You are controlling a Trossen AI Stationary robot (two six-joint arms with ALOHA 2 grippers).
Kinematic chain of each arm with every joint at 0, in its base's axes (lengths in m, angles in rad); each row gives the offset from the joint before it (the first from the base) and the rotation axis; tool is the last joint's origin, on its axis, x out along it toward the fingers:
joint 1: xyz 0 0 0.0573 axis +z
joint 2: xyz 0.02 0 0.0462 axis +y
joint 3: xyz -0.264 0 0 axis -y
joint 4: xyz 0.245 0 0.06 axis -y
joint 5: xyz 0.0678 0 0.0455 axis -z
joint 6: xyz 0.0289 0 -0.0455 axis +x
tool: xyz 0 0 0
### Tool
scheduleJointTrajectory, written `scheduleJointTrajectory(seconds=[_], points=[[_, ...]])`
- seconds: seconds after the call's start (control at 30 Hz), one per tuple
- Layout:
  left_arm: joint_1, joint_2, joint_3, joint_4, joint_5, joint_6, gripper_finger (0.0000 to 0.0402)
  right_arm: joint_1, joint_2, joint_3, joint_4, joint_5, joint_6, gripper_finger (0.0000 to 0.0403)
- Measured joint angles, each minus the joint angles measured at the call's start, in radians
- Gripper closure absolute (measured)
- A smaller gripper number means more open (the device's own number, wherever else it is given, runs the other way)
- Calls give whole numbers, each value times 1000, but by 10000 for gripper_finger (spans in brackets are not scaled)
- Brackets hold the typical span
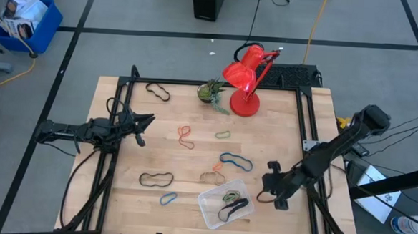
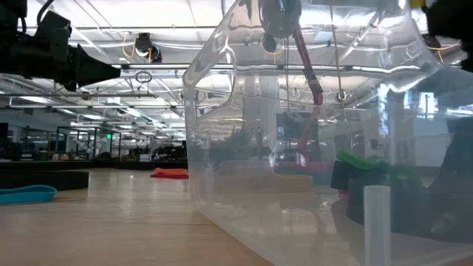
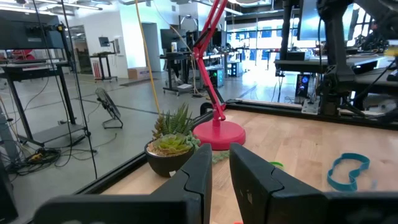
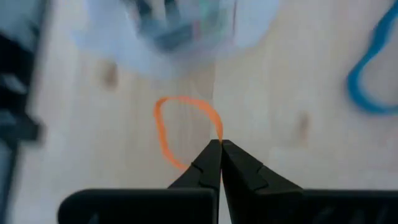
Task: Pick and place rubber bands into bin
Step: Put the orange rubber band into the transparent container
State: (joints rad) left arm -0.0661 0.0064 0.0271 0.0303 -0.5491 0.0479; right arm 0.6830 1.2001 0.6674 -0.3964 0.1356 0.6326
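Note:
The clear bin (image 1: 206, 203) stands near the table's front edge with several rubber bands (image 1: 233, 203) inside; it fills the low view (image 2: 222, 148). Loose bands lie on the table: black (image 1: 155, 179), blue (image 1: 235, 161), red-orange (image 1: 186, 136), green (image 1: 223, 134), tan (image 1: 211, 177). My right gripper (image 1: 272, 179) is just right of the bin, shut on an orange rubber band (image 4: 177, 134). My left gripper (image 1: 145, 128) is open and empty above the table's left part. My right gripper pinches the orange rubber band at one spot on its loop (image 4: 217, 132) between the very tips of its two fingers. The rest of the loop spreads out beyond the fingertips over the wood, beside the bin. It is lifted clear.
A red desk lamp (image 1: 247, 79) and a small potted plant (image 1: 212, 92) stand at the far edge. Another black band (image 1: 158, 91) lies far left, a small blue one (image 1: 168, 198) near the bin's left. A dark frame (image 1: 305, 122) borders the table.

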Motion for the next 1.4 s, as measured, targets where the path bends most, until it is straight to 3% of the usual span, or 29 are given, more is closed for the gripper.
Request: scheduleJointTrajectory(seconds=[0.27, 0.47, 0.63, 0.73, 1.0, 1.17, 1.4], points=[[0, 0, 0, 0, 0, 0, 339, 0, -253, 0, 46, 314, -12, 402], [0, 0, 0, 0, 0, 0, 339, -18, -364, 1, 296, 542, -173, 403], [0, 0, 0, 0, 0, 0, 339, -50, -370, 16, 566, 540, -436, 403], [0, 0, 0, 0, 0, 0, 339, -67, -329, 83, 582, 493, -514, 403], [0, 0, 0, 0, 0, 0, 339, -96, -42, 424, 245, 423, -593, 403], [0, 0, 0, 0, 0, 0, 339, -130, 183, 628, 29, 273, -595, 403], [0, 0, 0, 0, 0, 0, 339, -160, 385, 684, -19, 119, -588, 403]])
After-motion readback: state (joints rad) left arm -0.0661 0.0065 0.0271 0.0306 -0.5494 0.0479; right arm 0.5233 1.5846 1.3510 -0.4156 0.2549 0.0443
